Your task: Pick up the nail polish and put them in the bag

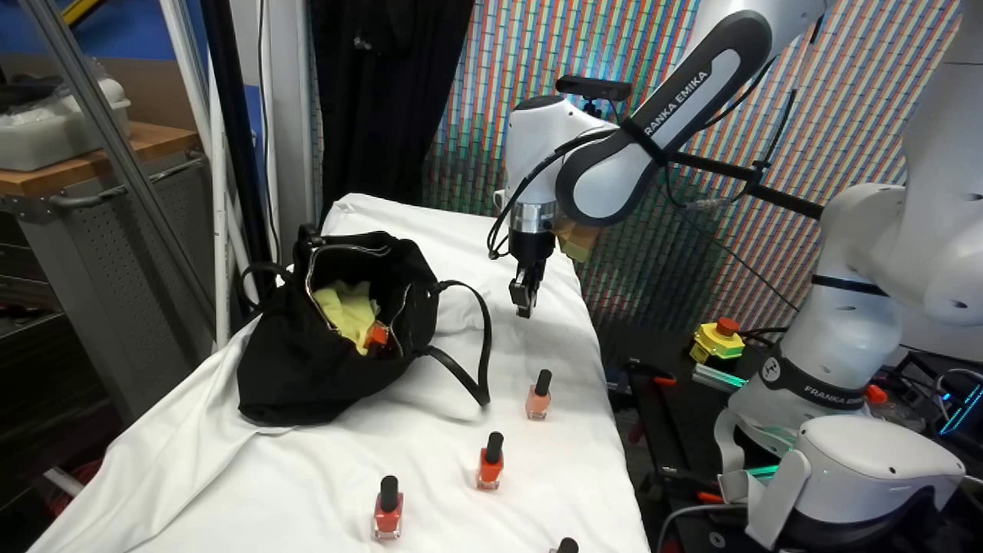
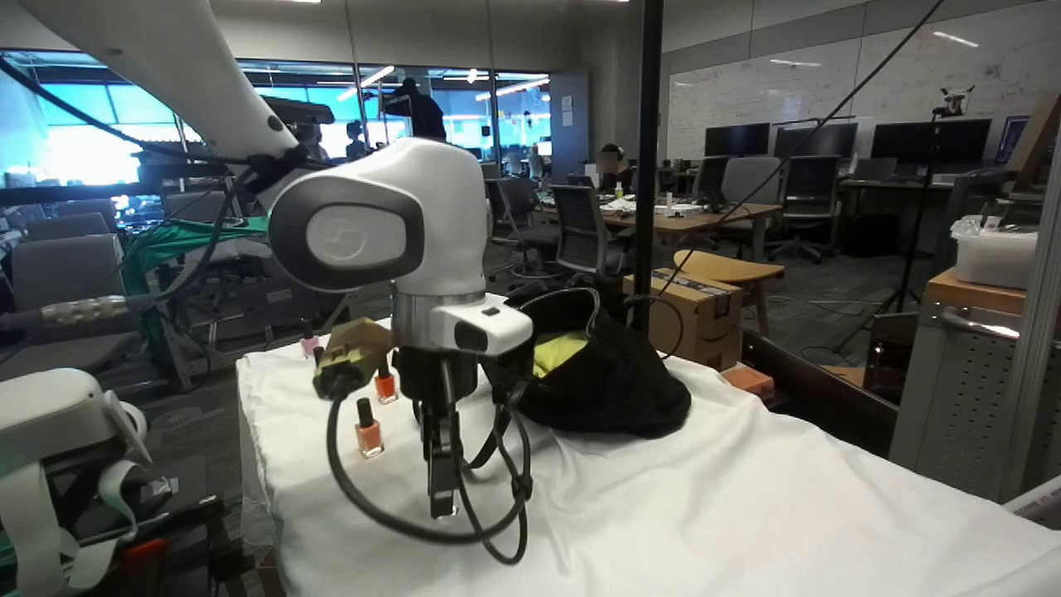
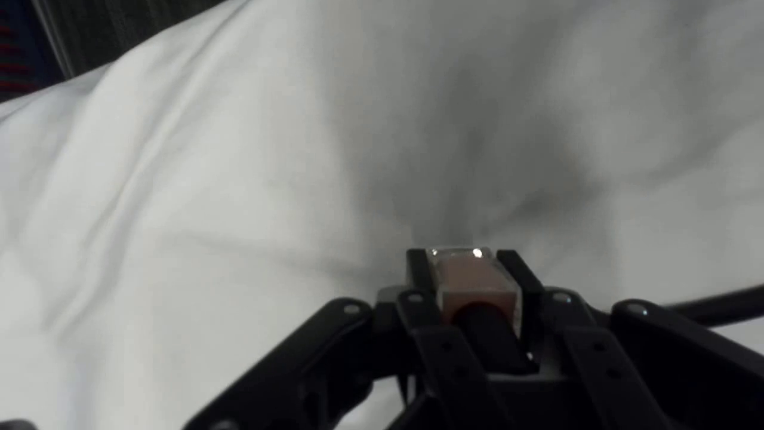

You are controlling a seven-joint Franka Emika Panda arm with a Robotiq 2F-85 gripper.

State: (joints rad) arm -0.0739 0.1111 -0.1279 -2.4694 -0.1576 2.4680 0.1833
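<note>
My gripper [image 3: 462, 258] is shut on a nail polish bottle [image 3: 471, 278]; its body sits between the fingers and its black cap points back toward the palm. In an exterior view the gripper [image 1: 524, 303] points down low over the white cloth, beside the bag [image 1: 307, 384]; whether the bottle touches the cloth I cannot tell. The black bag gapes open, showing a yellow cloth [image 1: 349, 307] and a small red-orange object [image 1: 376, 336] inside. Several more nail polish bottles stand upright: a peach one [image 1: 538, 401], an orange one [image 1: 489, 467], a red one [image 1: 388, 516] and others partly hidden.
A black handle [image 1: 487, 346] loops out from the bag onto the white cloth [image 1: 307, 491], between the bag and the peach bottle. The table's edge drops off near the arm's base. A headset [image 1: 875, 476] and a yellow stop button box [image 1: 716, 346] sit beyond that edge.
</note>
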